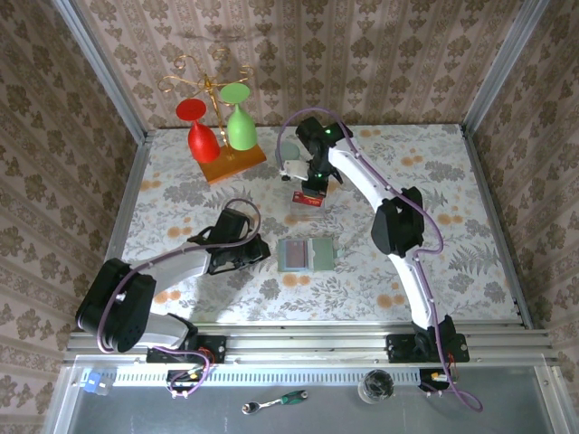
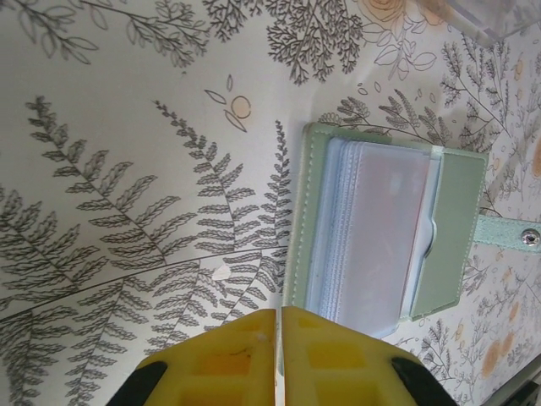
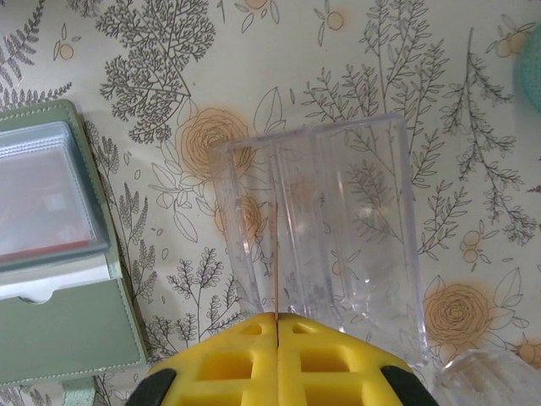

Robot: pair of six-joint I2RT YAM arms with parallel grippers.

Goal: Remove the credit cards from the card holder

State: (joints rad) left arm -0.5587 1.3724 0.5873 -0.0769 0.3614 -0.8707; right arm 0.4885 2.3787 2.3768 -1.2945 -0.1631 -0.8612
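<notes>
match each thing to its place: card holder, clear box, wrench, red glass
Things: 1 card holder; 2 clear box; 3 wrench; 4 red glass
Places: a hung on the gold rack; b unfolded flat on the table; c on the grey ledge; d under the right end effector
Pairs: 1-b; 2-d; 3-c; 4-a

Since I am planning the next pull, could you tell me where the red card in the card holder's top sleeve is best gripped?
Probably its edge at the curved notch of the clear sleeve, coming from the snap-strap side. The card holder lies flat and open, and the sleeve covers the rest of the red card.
</notes>
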